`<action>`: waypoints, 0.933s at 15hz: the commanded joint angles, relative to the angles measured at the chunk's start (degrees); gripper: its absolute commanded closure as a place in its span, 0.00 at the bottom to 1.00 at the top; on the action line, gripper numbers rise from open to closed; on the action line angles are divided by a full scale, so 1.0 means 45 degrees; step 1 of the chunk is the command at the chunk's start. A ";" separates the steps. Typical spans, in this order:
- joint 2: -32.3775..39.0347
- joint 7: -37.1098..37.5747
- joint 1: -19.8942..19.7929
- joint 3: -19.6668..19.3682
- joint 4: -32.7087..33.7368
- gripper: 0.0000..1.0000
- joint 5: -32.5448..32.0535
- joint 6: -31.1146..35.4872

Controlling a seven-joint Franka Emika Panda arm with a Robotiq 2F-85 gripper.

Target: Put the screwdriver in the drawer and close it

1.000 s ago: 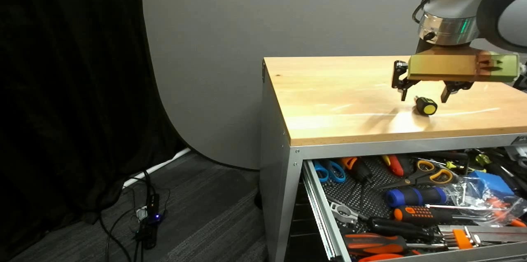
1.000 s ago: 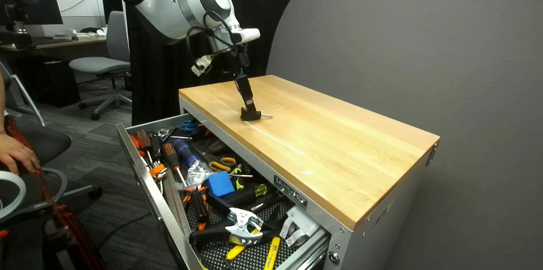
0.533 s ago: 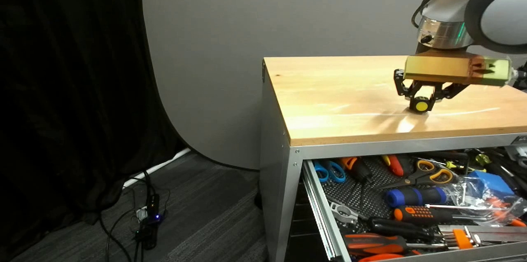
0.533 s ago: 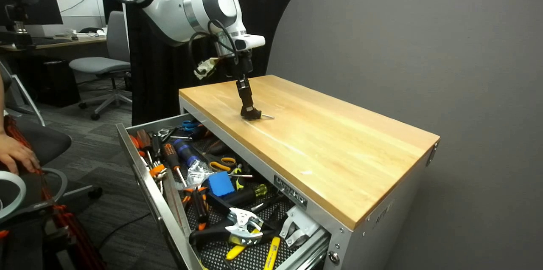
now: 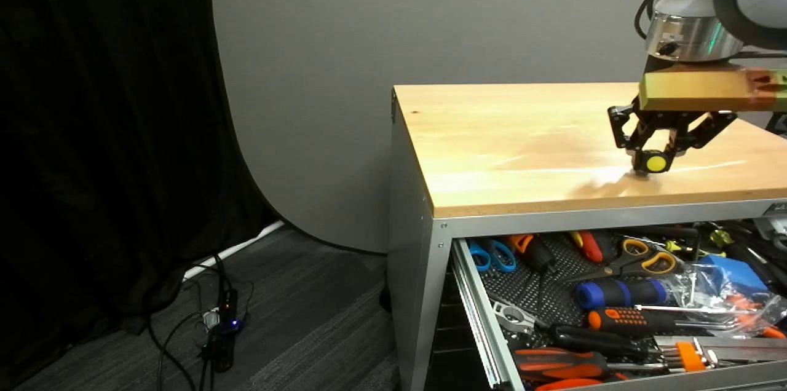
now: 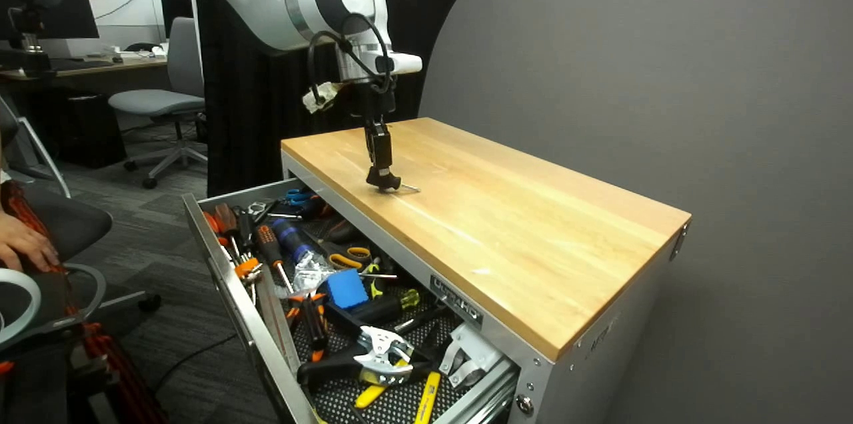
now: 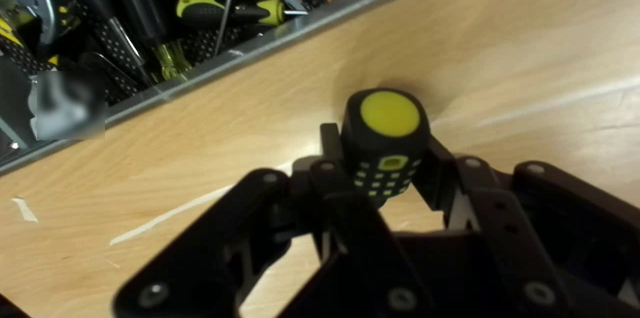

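The small stubby yellow-and-black screwdriver (image 5: 656,162) is between the fingers of my gripper (image 5: 652,154) over the wooden tabletop (image 5: 492,133). In the wrist view the yellow end of its handle (image 7: 390,113) faces the camera, and both fingers (image 7: 382,153) press its sides. In an exterior view its thin metal shaft (image 6: 410,188) slants slightly down to the tabletop; I cannot tell whether it touches. The topmost drawer stands pulled open, full of tools, in both exterior views, with its side rail (image 5: 482,317) and its front (image 6: 230,284) showing.
The drawer holds scissors (image 5: 636,259), a blue block (image 6: 346,288), a metal spring clamp (image 6: 385,349) and several handled tools. The tabletop's front edge (image 5: 602,203) lies between gripper and drawer. A grey panel (image 6: 633,111) stands behind. A person's hand (image 6: 26,247) is at far left.
A second ago the gripper was open around the screwdriver; it has shut on it. Gripper and screwdriver have since shifted together, a little closer to the drawer side. The drawer has not moved.
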 commanded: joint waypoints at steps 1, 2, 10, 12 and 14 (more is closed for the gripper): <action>-0.1950 -0.2212 -0.0381 0.0307 -0.1990 0.86 0.0794 -0.0584; -0.2366 -0.2839 -0.0452 0.0336 -0.2490 0.86 0.0850 -0.0655; -0.4098 -0.4260 -0.0495 0.0337 -0.4842 0.85 0.0488 -0.1103; -0.4093 -0.4271 -0.0495 0.0426 -0.5032 0.85 0.0575 -0.0875; -0.4004 -0.4164 -0.0459 0.0533 -0.5035 0.40 0.0625 -0.0702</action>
